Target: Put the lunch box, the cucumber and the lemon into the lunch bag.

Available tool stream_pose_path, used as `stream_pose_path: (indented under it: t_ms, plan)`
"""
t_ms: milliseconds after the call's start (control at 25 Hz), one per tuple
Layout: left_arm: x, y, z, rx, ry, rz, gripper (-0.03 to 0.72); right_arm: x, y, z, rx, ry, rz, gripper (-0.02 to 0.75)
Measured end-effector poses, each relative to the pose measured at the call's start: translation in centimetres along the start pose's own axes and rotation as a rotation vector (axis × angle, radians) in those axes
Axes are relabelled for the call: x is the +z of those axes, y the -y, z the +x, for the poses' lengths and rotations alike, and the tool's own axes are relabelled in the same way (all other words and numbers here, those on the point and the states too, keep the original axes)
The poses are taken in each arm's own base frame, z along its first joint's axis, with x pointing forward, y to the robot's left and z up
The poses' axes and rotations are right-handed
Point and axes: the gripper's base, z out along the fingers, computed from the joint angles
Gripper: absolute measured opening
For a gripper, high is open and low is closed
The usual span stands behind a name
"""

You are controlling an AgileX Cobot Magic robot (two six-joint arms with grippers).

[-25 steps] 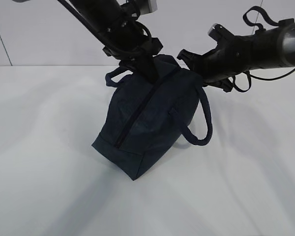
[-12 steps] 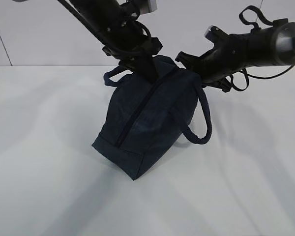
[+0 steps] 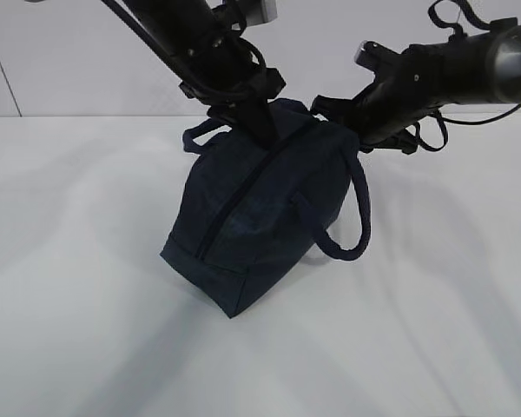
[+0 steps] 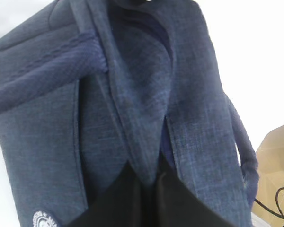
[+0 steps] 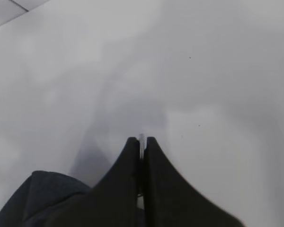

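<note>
The navy lunch bag (image 3: 260, 208) stands tilted on the white table, its dark zipper line running along the top toward me. My left gripper (image 3: 262, 130) is shut on a fold of bag fabric (image 4: 142, 142) at the bag's far top end; its fingers (image 4: 128, 198) pinch the cloth. My right gripper (image 3: 332, 111) sits at the bag's far right corner, shut on a thin silver zipper pull (image 5: 141, 139) that shows between its fingertips. A corner of the bag (image 5: 38, 194) shows below it. Lunch box, cucumber and lemon are out of view.
One loop handle (image 3: 352, 228) hangs off the bag's right side, another (image 3: 200, 135) sticks out at the back left. A white round logo (image 4: 42, 220) marks the bag's side. The bare white table (image 3: 78, 313) stretches all around, with a pale wall behind.
The right arm has turned slightly in place at the bag's far corner. The bag and its right handle have hardly moved. The left arm has held still.
</note>
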Motion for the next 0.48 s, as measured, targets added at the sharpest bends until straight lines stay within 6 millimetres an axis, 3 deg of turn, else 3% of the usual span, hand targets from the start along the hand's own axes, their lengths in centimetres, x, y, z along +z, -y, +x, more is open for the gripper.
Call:
stream_pose_path:
  t_ms: [360,480]
  plan:
    - [-0.1,0.0,0.1,0.002,-0.006,-0.003,-0.010,-2.8,-0.9,-1.5,-0.135,0.003,0.008,0.008]
    - [-0.1,0.0,0.1,0.005,-0.008,-0.009,-0.010,-3.0,-0.9,-1.7,-0.144,0.011,0.008,0.099]
